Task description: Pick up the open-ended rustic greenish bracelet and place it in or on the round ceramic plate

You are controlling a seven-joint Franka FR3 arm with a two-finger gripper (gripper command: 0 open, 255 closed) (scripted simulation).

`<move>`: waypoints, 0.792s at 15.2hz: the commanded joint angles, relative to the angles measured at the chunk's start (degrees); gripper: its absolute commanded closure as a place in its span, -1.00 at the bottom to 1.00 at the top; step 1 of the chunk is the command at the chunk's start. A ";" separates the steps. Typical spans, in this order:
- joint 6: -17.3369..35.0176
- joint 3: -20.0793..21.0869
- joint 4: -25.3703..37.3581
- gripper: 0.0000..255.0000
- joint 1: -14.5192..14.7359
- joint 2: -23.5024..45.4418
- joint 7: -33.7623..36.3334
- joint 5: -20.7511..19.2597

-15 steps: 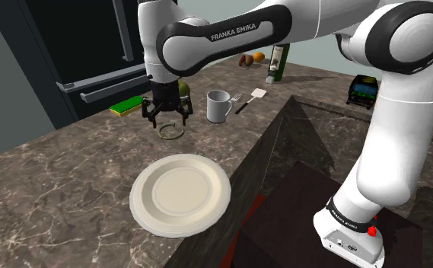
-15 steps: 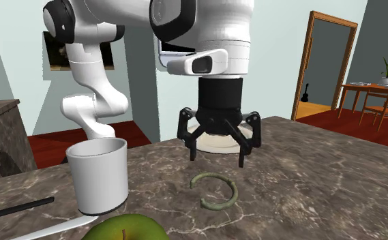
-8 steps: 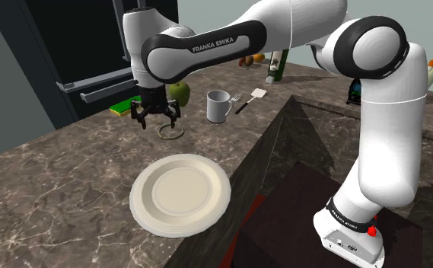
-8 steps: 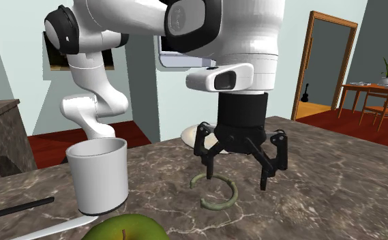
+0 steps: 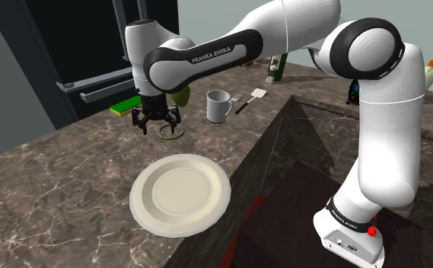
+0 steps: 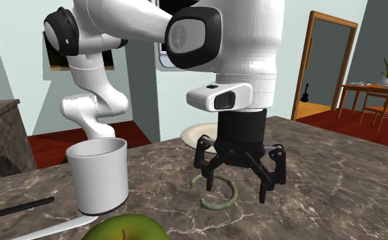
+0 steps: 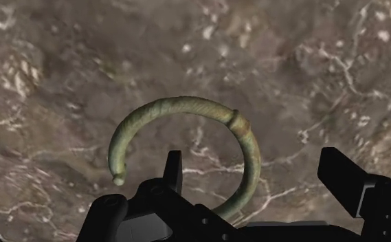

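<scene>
Bracelet (image 7: 180, 103) lies flat on the surface (image 5: 70, 175), directly under the hand (image 7: 259, 172); the hand is spread wide and grasps nothing; its fingers (image 7: 173, 168) straddle one side of the greenish ring, and the ring's gap lies outside them; the tips hang close over the stone, though I cannot tell whether they touch it.

Risk, as I judge it: the band is thin and low, so a close begun too high would pass over it; caught on one arc alone, it could swivel or skid out.

Outward in the shoulder view: mug (image 5: 219, 106) at 2 o'clock from the hand, its inside hidden; apple (image 5: 183, 96) at 1 o'clock; plate (image 5: 142, 209) at 6 o'clock, well apart, nothing on it.
</scene>
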 commanded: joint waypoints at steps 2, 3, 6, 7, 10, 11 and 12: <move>0.04 0.00 -0.03 -1.00 0.00 0.00 0.01 -0.01; 0.03 0.00 -0.02 -1.00 0.00 0.00 0.01 0.00; 0.03 0.00 -0.04 1.00 -0.01 -0.01 0.00 0.00; -0.11 0.00 0.19 1.00 0.07 0.07 0.04 -0.03; -0.24 0.00 0.37 1.00 0.10 0.13 0.02 -0.04; -0.46 -0.04 0.75 1.00 0.12 0.29 -0.07 -0.09; -0.54 0.00 0.84 1.00 0.25 0.32 0.08 -0.11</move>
